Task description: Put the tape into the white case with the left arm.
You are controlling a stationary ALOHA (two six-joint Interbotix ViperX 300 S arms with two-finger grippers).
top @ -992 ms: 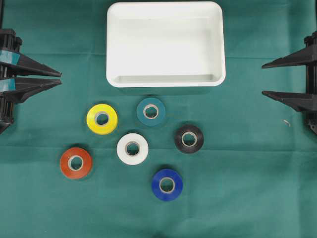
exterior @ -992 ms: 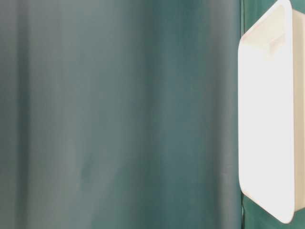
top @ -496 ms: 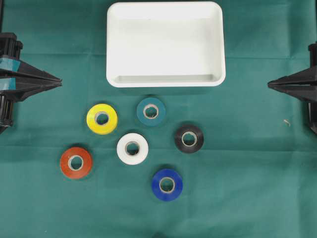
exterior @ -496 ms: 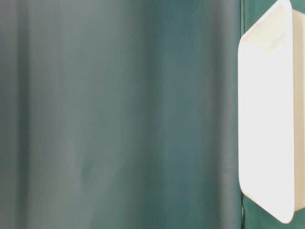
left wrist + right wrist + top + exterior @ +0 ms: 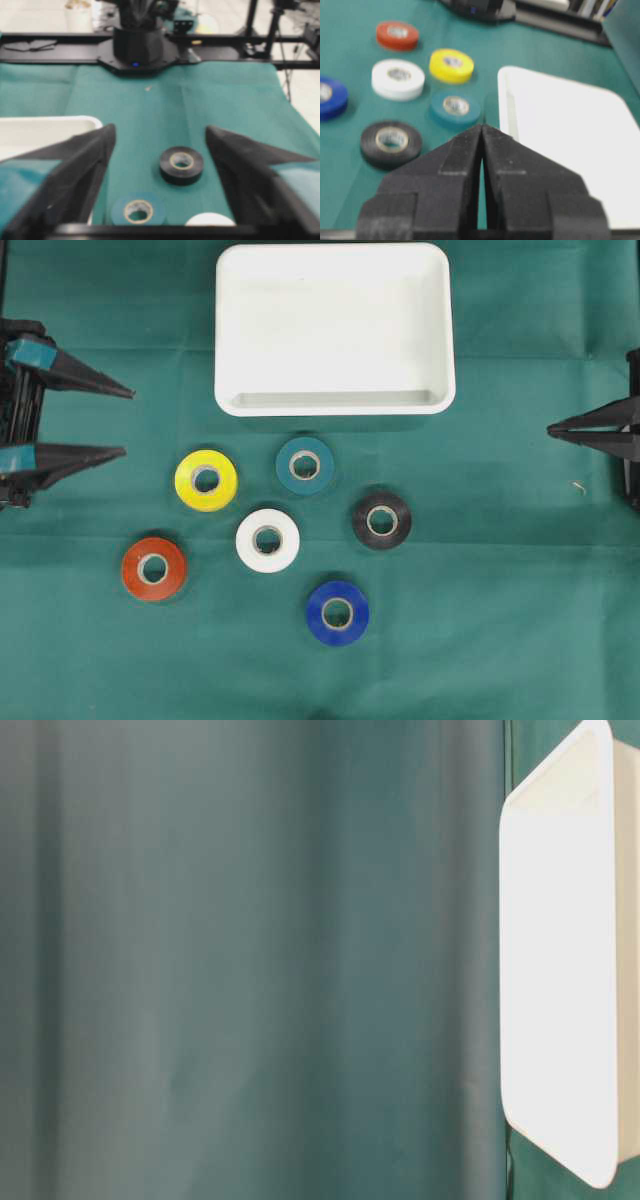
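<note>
Nearest the viewer in the overhead view lies the blue tape [image 5: 337, 612], with the red tape [image 5: 154, 567] to its left. A little farther sits the white tape [image 5: 268, 540], and the black tape [image 5: 381, 519] to its right. Beyond those are the yellow tape [image 5: 206, 479] and the teal tape [image 5: 304, 464], the teal one just short of the near rim of the white case [image 5: 334, 406]. All six rolls lie flat on the green cloth [image 5: 500, 620], apart from one another. The case stands at the far middle with nothing in it.

At the left edge the left gripper [image 5: 127, 422] has its teal-banded fingers spread wide and holds nothing. At the right edge the right gripper [image 5: 550, 429] has its fingers pressed together, also holding nothing.
</note>
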